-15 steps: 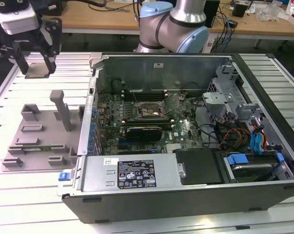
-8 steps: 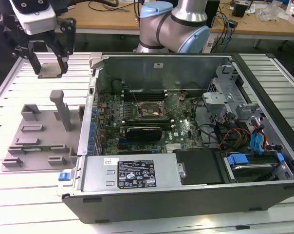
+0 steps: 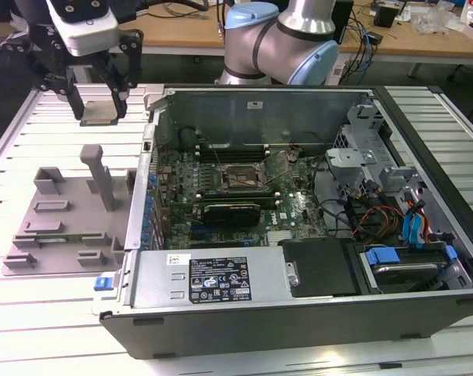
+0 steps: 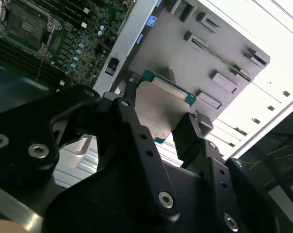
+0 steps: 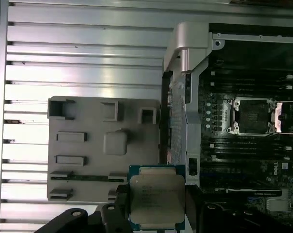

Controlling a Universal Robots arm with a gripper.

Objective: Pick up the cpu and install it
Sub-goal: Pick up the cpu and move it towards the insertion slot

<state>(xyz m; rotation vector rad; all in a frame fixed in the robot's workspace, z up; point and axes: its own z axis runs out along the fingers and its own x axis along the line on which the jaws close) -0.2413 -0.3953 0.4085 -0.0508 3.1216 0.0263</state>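
Pale slatted metal forms the desk, and most of it is taken up by a large dark-grey computer case lying on its side with its panel off. The case is low and to the exterior view's right of the claw. A silver robot arm with pale-blue joint caps rises behind the case's far wall. Inside the case lies a green motherboard, well apart from the claw. A flat grey plastic tray with raised slots and an upright post rests on the desk outside the case, below the claw and nearer the exterior camera.

The black two-fingered claw with a white body hangs in the air above the desk, just outside the case's far corner, with its fingers pointing down. It is clenched on the small flat square cpu with a pale silver metal top and a green rim. In the second wrist view, one black finger presses on each of two opposite edges.

The cpu lies flat across the fingertips, clear of the tray and the desk. Its metal top faces back toward the claw's body and its underside faces the tray below. Being square, it has no marked long axis. In the first wrist view its edges run parallel with the tray's edges and the case wall. The dark square socket with a metal rim sits open on the motherboard, well off to the side of the claw.
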